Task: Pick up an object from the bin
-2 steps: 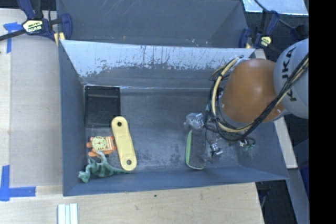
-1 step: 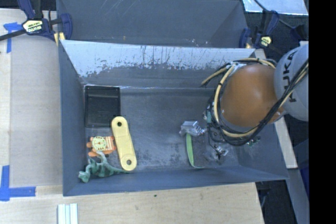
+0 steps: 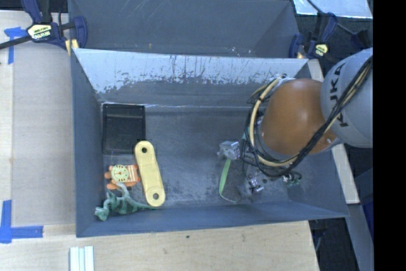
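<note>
**Though I am low in the bin, nothing is gripped yet**

Because my orange cover [image 3: 295,118] and its cables [image 3: 256,136] hang over my own tip, I cannot tell whether my jaws are open or closed, and I see nothing between them. My gripper [image 3: 248,186] sits low over the floor of the bin [image 3: 184,136], close to one long wall. I judge this to be the approach step: I am placed near a target, and the grasp is not made.

The thing nearest me is a thin green stick [image 3: 224,178]. It lies just beside my jaws, on the side away from my arm. Whether I touch it I cannot tell. A small crumpled grey thing [image 3: 228,150] lies near, just past the stick's far end.

Well apart from my jaws, across bare floor, lie a flat yellow piece [image 3: 150,173], a small orange toy [image 3: 122,174], a green soft thing [image 3: 117,205] and a black block [image 3: 124,127].

If the stick is my target, the next move calls for a small shift toward it. My jaws must stand across its thin width, reach right down to the floor, then close and lift. So slim a thing lying flat may slip out.
</note>
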You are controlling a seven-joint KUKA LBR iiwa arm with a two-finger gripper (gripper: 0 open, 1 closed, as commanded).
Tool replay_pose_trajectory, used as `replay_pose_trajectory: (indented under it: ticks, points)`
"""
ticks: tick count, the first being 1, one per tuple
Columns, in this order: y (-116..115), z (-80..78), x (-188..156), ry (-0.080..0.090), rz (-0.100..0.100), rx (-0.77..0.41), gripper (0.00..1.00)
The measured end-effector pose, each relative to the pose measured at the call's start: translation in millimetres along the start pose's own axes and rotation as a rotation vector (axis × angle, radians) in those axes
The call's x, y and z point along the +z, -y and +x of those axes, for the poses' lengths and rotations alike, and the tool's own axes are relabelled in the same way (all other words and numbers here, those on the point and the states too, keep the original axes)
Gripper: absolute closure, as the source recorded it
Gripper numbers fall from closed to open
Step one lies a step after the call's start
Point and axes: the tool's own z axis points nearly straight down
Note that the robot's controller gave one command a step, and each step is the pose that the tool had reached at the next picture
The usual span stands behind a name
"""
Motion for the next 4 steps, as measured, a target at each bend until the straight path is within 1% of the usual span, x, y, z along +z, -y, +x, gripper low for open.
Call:
replay_pose_trajectory:
  ticks: [1,2,3,4]
  points:
    - [-3,-0.2,1,0.000,-0.001,-0.054,0.00]
    - [-12,-39.7,5,0.003,0.003,-0.321,1.00]
    - [-12,-39.8,5,0.003,0.003,-0.321,1.00]
    - [23,-87.1,6,0.000,-0.001,-0.407,1.00]
